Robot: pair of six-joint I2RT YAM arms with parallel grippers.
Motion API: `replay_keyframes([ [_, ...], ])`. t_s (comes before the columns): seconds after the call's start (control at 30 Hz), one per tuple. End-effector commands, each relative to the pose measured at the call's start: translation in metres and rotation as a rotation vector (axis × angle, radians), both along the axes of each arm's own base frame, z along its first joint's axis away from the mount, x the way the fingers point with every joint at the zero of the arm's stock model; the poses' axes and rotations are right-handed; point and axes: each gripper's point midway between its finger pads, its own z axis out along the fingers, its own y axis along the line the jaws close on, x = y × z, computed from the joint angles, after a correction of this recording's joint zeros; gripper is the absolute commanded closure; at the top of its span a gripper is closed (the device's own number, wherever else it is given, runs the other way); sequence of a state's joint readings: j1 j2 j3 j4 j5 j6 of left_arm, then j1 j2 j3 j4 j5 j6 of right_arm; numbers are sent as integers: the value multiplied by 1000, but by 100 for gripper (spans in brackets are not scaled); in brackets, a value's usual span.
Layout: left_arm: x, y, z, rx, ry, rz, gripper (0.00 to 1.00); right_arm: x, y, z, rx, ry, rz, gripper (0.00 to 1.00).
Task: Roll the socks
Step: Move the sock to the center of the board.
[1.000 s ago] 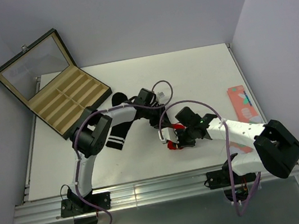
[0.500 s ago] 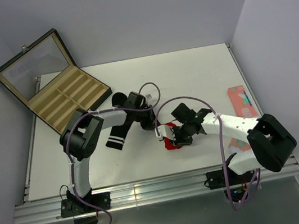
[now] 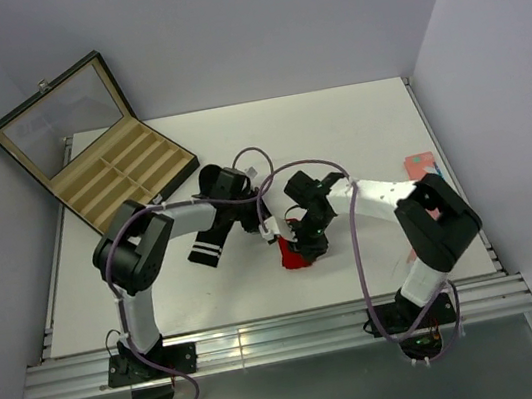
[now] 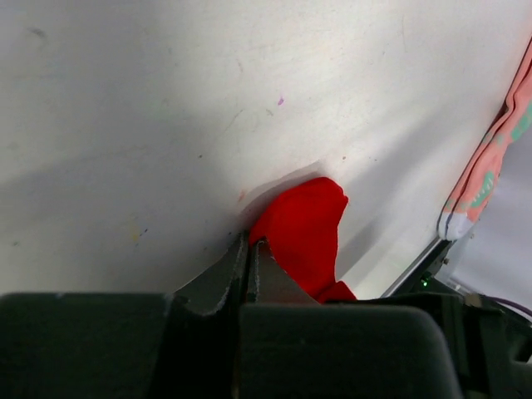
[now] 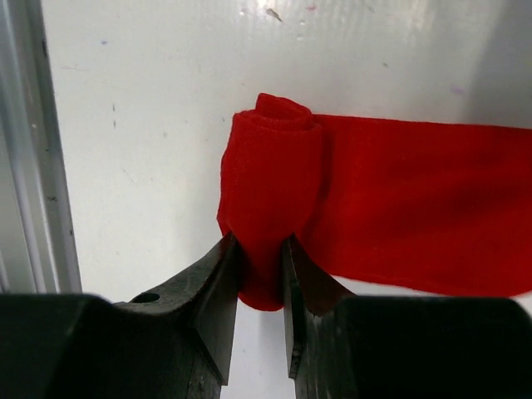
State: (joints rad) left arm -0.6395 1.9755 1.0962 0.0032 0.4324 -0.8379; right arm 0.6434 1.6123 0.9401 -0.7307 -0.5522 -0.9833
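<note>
Red sock (image 5: 399, 199), rolled end pinched in right tool (image 5: 259, 258), left tool (image 4: 250, 253) jaws together just beside it.

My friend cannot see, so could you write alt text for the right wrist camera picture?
The right pincer pinches the rolled-up end of a red sock; the unrolled rest lies flat to the right on a white table.

Arms (image 3: 183, 216): white links, black joints
Cables (image 3: 358, 256): purple, looping
Bases (image 3: 147, 366): black
Tool fingers (image 5: 212, 291): dark grey, wedge-shaped
</note>
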Motion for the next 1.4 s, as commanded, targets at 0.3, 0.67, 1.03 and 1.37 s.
replay_keyframes([
  [0.3, 12, 45, -37, 199, -110, 205, 100, -35, -4, -3, -64, 331, 31, 86],
  [0.67, 13, 50, -14, 159, -255, 323, 66, -23, 1, -5, -101, 401, 17, 86],
  [1.03, -20, 75, -16, 25, -322, 369, 59, -16, -1, -8, -79, 405, -27, 86],
  [1.37, -71, 48, 27, -60, -671, 168, 61, -10, -1, -10, -75, 400, -58, 86],
])
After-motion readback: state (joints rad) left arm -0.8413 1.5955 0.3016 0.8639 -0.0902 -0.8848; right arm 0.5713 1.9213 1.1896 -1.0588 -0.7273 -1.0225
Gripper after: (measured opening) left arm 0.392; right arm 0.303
